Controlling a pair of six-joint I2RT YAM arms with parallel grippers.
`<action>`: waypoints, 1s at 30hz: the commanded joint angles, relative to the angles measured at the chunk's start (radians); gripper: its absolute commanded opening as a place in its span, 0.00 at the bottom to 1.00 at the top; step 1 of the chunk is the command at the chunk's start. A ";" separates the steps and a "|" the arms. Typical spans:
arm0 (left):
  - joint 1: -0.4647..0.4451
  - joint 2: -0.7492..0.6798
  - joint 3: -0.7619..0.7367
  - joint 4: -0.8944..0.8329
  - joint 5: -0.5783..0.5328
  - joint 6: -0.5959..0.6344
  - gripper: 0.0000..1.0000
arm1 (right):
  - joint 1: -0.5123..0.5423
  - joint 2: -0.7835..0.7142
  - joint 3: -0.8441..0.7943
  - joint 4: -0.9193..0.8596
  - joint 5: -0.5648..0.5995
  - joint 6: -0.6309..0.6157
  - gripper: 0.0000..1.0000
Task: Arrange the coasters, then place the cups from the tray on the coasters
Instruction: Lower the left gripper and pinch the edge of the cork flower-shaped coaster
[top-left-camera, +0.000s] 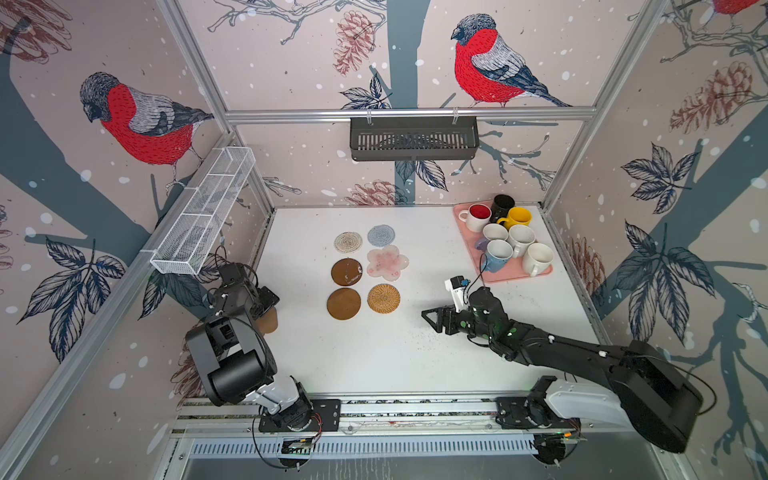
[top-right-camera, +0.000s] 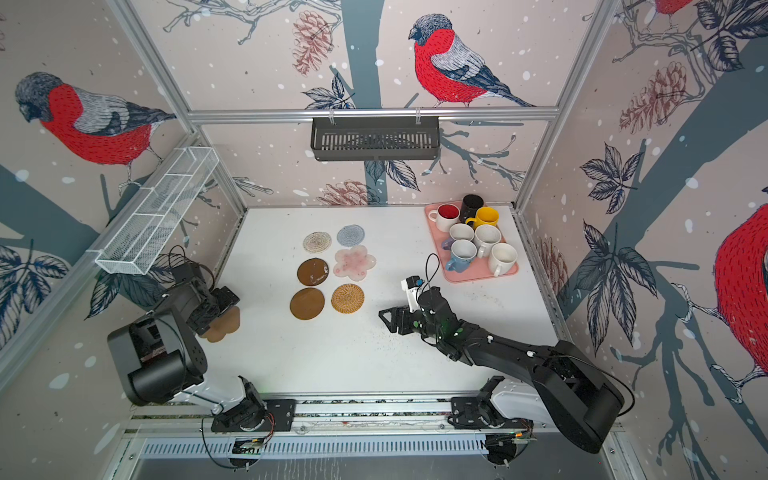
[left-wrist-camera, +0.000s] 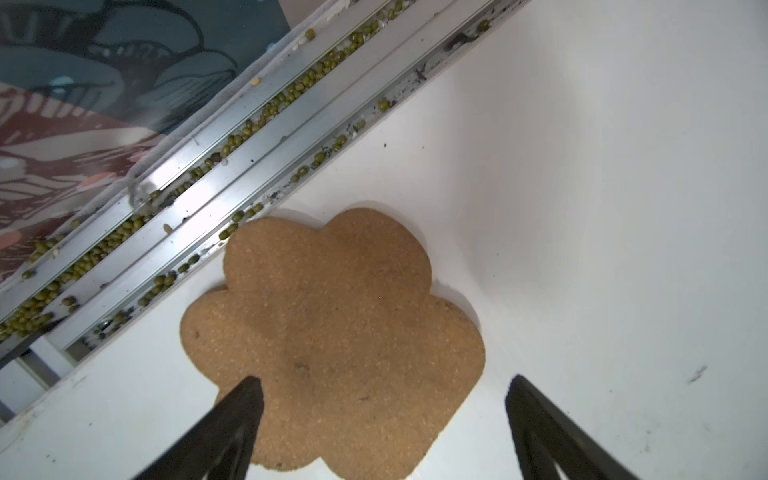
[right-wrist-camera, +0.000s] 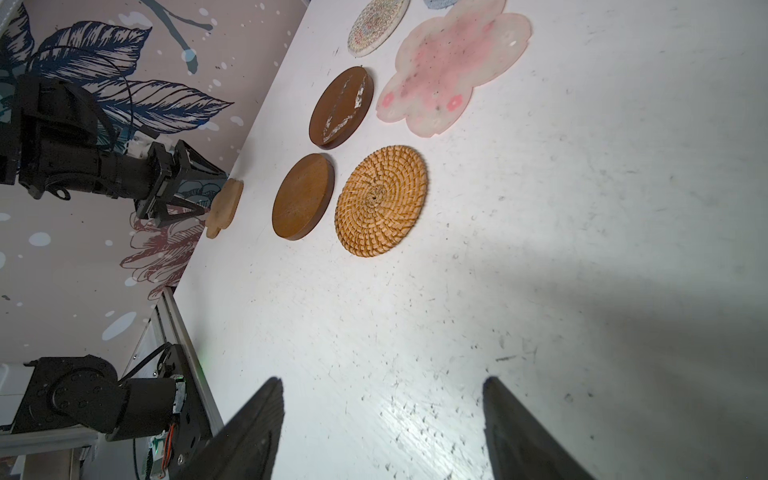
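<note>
Nearest, by the table's (top-left-camera: 374, 357) 8 o'clock edge, the left gripper (left-wrist-camera: 384, 379) hangs with jaws spread over the cork flower (left-wrist-camera: 332, 332), which lies flat and ungripped. The right gripper (right-wrist-camera: 384, 379), also spread and empty, hovers over bare table at 4 o'clock of the six coasters (top-left-camera: 383, 298) set in two columns. The cork one looks like the last to arrange; the next move probably calls for pinching its thin edge or sliding it to the grid. At 1 o'clock, the tray (top-left-camera: 519, 277) carries all seven cups (top-left-camera: 497, 254).
</note>
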 joint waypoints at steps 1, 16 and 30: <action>0.004 0.014 0.019 0.006 -0.020 0.039 0.93 | -0.002 0.002 0.006 0.022 0.008 -0.008 0.76; 0.013 0.107 0.088 0.069 -0.082 0.093 0.73 | -0.015 0.064 0.010 0.034 0.003 -0.011 0.76; 0.018 0.192 0.112 0.082 -0.086 0.102 0.63 | -0.028 0.095 0.015 0.036 -0.001 -0.014 0.76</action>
